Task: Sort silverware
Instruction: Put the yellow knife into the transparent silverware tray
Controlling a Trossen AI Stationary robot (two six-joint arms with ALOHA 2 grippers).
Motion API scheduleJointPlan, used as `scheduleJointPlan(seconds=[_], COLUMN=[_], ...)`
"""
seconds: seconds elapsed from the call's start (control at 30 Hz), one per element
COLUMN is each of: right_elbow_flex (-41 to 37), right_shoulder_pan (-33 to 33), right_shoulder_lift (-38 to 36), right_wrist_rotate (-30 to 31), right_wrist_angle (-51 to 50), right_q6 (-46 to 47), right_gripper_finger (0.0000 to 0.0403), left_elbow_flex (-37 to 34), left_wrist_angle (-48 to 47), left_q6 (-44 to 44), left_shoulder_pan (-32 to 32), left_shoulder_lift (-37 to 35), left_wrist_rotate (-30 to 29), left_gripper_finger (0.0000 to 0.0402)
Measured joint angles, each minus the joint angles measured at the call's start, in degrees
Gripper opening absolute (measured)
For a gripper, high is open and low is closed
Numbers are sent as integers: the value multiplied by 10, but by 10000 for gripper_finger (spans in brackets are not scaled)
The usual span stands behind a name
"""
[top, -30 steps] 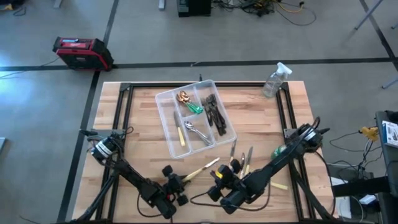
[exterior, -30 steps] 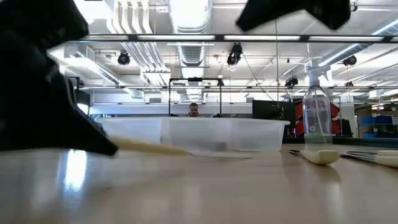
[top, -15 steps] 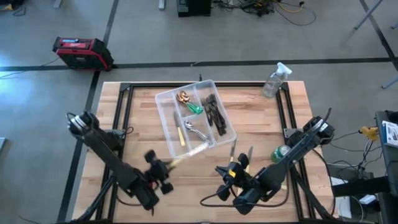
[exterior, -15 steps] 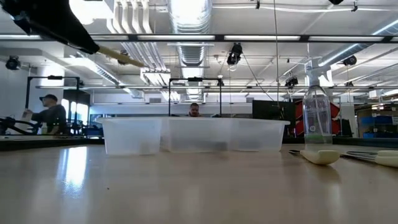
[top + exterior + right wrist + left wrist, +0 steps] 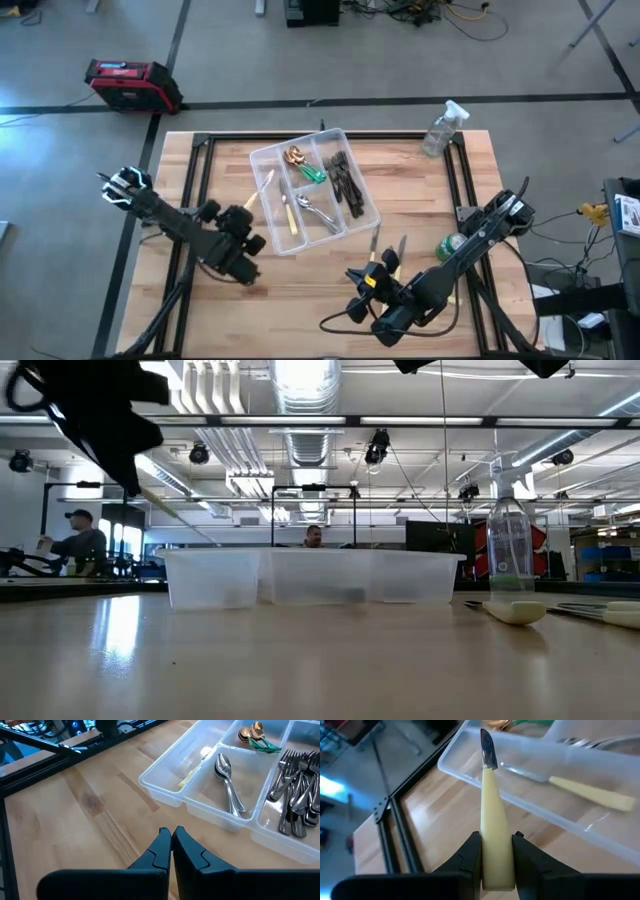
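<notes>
Left tool (image 5: 497,857): clamped on the handle of a cream-handled knife (image 5: 492,827), held above the worktop (image 5: 230,300) with the blade tip over the left rim of the clear tray (image 5: 262,215). Tray: 1 cream-handled knife (image 5: 289,214) in the left compartment; silver spoons (image 5: 227,782) centre; gold spoons (image 5: 296,155) and a green-handled piece (image 5: 313,173) at the far end; dark forks (image 5: 346,175) right. Right tool (image 5: 171,842): fingers pressed together, empty, hovering near the tray. Loose cutlery (image 5: 399,250) lies beside it.
</notes>
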Motion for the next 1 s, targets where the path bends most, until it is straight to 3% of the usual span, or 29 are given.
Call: scheduleJointPlan(seconds=[0.4, 0.7, 1.0], right_elbow_flex=[0, 0, 0], right_shoulder_pan=[4, 6, 2], right_shoulder_lift=[0, 0, 0], right_wrist_rotate=[-16, -16, -15], right_wrist_angle=[2, 2, 4], right_q6=[22, 34, 41], right_gripper_finger=[0, 0, 0], left_elbow_flex=[0, 0, 0], left_wrist_angle=[147, 183, 384], left_q6=[287, 408, 618], left_shoulder_pan=[147, 167, 164], left_shoulder_lift=[56, 98, 101], left_wrist_rotate=[35, 32, 50], left_gripper_finger=[61, 62, 199])
